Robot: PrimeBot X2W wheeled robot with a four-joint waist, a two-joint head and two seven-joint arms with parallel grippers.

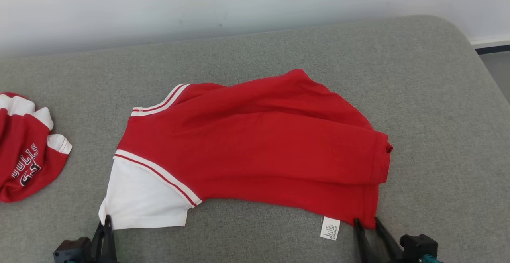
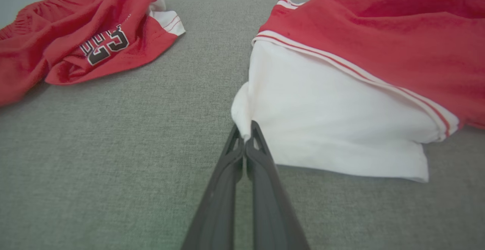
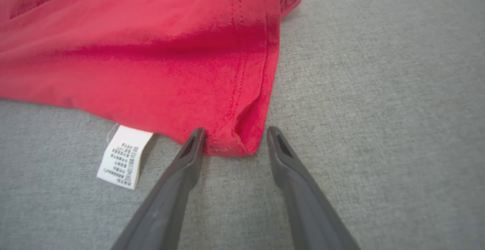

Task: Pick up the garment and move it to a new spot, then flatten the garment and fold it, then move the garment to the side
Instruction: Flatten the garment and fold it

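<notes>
The garment, a red top with white striped trim and a white sleeve, lies spread across the grey cushion. My left gripper is shut on the near corner of the white sleeve, and in the left wrist view its gripper pinches a small fold of white cloth. My right gripper is open at the red hem's near right corner. In the right wrist view that hem corner sits between the spread fingers of the gripper. A white care label hangs from the hem.
A second crumpled red and white garment with "BULLS" lettering lies at the cushion's left edge, also seen in the left wrist view. Bare grey cushion extends behind and to the right of the garment. A pale wall borders the back.
</notes>
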